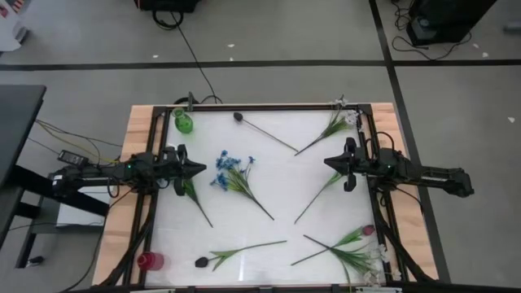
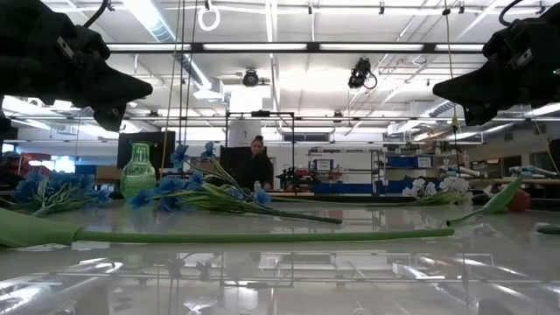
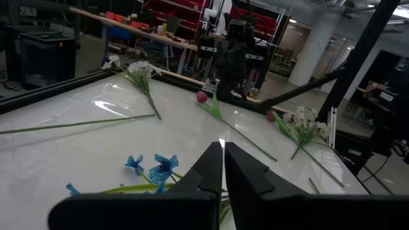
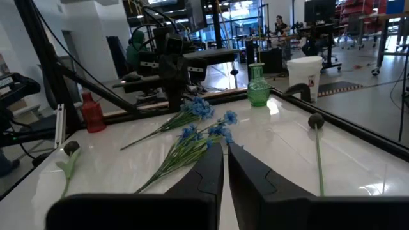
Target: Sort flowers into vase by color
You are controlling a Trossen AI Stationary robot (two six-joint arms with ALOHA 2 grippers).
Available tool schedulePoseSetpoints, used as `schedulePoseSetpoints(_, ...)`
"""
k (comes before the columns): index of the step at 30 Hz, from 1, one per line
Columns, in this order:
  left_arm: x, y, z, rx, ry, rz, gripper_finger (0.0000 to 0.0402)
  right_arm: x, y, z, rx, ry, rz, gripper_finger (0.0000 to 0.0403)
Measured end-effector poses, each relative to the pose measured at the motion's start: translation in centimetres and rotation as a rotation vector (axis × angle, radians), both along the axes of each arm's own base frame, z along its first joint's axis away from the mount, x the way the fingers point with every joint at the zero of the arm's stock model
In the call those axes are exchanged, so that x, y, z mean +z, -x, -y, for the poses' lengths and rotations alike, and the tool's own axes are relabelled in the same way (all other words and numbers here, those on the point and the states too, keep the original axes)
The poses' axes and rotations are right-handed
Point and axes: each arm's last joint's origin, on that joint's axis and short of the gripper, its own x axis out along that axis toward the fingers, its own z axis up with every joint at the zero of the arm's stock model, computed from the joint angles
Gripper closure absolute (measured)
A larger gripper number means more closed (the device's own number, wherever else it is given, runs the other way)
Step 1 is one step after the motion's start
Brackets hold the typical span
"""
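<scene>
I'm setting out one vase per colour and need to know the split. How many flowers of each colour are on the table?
Blue flowers: 2
White flowers: 2
Pink flowers: 2
Dark flowers: 2
Total: 8

1. Floor (image 1: 285,41): grey, crossed by dark tape lines (image 1: 269,62); black cables (image 1: 191,49) trail across it.
2. Ceiling: long strip lights (image 2: 289,47) on exposed framework.
3. Far background: workbenches (image 2: 350,179) loaded with equipment; one person (image 2: 257,163) stands there.
4. Red shelving (image 3: 182,16) lines one wall.
5. White pillar (image 3: 314,48) stands beyond the counter.
</scene>
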Motion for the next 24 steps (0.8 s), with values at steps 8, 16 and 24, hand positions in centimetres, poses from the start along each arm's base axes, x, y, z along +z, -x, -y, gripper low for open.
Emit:
schedulePoseSetpoints(8, 0.0, 0.0, 0.0, 0.0, 0.004, 0.001, 0.0377, 0.0, 0.0, 0.0, 0.0, 0.0, 0.0, 0.0368)
schedulePoseSetpoints(16, 0.3, 0.0, 0.0, 0.015, 0.023, 0.031, 0.0377, 0.0, 0.0, 0.0, 0.0, 0.0, 0.0, 0.0368)
schedulePoseSetpoints(24, 1.8, 0.2, -0.1, 0.04, 0.089, 0.199, 0.0377, 0.0, 0.0, 0.0, 0.0, 0.0, 0.0, 0.0368)
